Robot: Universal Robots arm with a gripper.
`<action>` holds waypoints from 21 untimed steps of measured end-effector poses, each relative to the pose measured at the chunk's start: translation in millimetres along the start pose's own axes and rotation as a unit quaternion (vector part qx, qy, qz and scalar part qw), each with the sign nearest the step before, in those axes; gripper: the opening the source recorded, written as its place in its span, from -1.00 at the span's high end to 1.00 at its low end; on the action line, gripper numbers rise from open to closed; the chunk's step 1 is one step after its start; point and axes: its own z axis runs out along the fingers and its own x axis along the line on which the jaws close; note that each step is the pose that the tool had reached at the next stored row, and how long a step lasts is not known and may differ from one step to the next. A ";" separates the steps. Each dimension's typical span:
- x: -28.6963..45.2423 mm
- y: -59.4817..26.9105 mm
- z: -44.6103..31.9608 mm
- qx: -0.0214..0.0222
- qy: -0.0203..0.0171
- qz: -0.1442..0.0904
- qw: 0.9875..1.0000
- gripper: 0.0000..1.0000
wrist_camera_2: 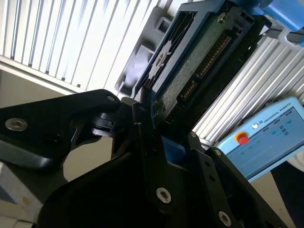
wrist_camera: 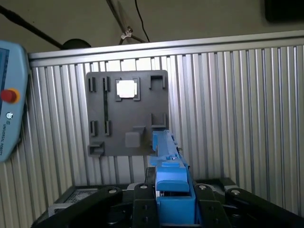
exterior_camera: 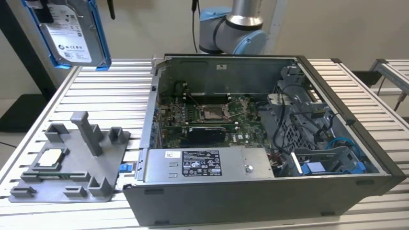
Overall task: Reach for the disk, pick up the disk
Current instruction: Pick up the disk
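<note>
The disk (exterior_camera: 75, 36), silver-grey with a white label and blue rails, hangs upright in the air at the exterior view's upper left, well above the slatted table. My gripper (wrist_camera: 173, 190) is shut on it. In the first wrist view, the disk's blue rail (wrist_camera: 167, 156) sticks out edge-on between the black fingers. The second wrist view shows the disk's green circuit-board underside (wrist_camera_2: 199, 61) clamped in the gripper (wrist_camera_2: 152, 118).
Below the disk lies a grey slotted fixture plate (exterior_camera: 70, 163) holding a small square silver chip (exterior_camera: 50, 157). An open computer case (exterior_camera: 357, 184) with a silver box (exterior_camera: 204, 165) fills the exterior view's right. A teach pendant (wrist_camera: 9, 118) lies on the table's edge.
</note>
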 end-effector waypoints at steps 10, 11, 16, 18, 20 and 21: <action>-1.0 -10.6 0.0 0.000 0.000 0.000 1.000 1.00; -1.1 -11.8 0.0 0.000 0.000 0.000 1.000 1.00; -1.7 -16.9 0.0 0.000 0.000 0.000 1.000 1.00; -1.8 -18.9 -0.1 0.000 0.000 0.000 1.000 1.00; -2.0 -20.9 -0.1 0.000 0.000 0.000 1.000 1.00; -2.1 -22.1 0.0 0.000 0.000 0.000 1.000 1.00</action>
